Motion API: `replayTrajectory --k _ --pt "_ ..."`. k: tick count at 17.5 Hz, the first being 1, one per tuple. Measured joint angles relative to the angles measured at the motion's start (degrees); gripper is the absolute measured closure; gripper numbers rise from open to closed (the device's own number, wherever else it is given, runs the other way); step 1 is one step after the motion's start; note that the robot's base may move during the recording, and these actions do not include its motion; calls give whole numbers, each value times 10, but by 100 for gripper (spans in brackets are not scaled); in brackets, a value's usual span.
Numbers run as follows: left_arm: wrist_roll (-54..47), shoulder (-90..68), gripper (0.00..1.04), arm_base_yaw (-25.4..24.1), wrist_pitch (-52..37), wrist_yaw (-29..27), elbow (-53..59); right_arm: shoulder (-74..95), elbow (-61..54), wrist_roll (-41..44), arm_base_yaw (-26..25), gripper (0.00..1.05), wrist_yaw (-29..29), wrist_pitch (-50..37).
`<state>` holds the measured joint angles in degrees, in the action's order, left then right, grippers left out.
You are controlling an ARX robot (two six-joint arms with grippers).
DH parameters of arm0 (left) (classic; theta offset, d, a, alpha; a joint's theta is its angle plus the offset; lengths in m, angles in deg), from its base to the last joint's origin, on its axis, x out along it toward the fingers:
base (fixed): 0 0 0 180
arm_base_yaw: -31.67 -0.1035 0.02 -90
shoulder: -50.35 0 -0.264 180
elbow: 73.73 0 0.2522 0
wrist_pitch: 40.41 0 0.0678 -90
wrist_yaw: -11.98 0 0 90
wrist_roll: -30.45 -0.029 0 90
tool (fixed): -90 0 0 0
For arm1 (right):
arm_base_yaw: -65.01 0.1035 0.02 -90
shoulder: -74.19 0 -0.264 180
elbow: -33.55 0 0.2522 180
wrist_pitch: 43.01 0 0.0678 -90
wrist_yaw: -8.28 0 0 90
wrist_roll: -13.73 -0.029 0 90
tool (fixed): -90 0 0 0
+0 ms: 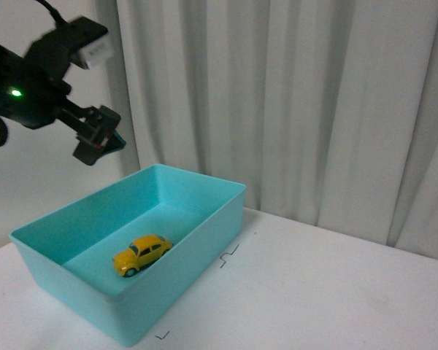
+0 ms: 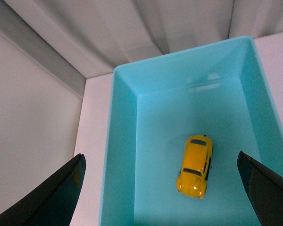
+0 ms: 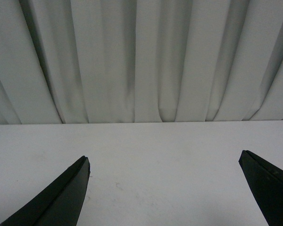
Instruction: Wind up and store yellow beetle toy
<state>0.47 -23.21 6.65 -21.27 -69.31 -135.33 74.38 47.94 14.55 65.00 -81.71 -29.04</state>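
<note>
Yellow beetle toy (image 1: 141, 254) sits on its wheels on the floor of the teal bin (image 1: 204, 233), roughly mid-bin, clear of all walls. Left gripper (image 2: 160, 188) hangs well above the bin w/ jaws spread wide & nothing between them; in the wrist view the car lies below, between the two fingertips (image 2: 61, 188) but nearer one side. Right gripper (image 3: 165, 188) is also wide open & empty, over bare white table (image 3: 155, 155) facing the curtain (image 3: 141, 61), w/ no toy or bin in its view. Judgement: the car looks stored already. Handling-wise it's prob. light, rigid, w/ a glossy rounded shell that could slip; it'll roll on its wheels if nudged. Best hold: across the flat-ish sides at the doors, between the wheels, not over roof or bumpers.
</note>
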Motion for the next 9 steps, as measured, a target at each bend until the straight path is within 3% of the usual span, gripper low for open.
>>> replayTrajectory --k 1,2,3,4,5,9 --pt "0 60 7 -11 17 11 29 0 0 0 0 7 0 0" --pt "36 144 12 -38 -66 73 93 0 0 0 0 7 0 0" --pt "131 251 26 -42 -169 156 169 0 0 0 0 7 0 0" --pt "190 336 37 -24 -155 175 212 0 0 0 0 7 0 0" --pt "243 411 50 3 -136 168 251 0 0 0 0 7 0 0" --pt "286 489 84 74 -143 90 323 0 0 0 0 7 0 0"
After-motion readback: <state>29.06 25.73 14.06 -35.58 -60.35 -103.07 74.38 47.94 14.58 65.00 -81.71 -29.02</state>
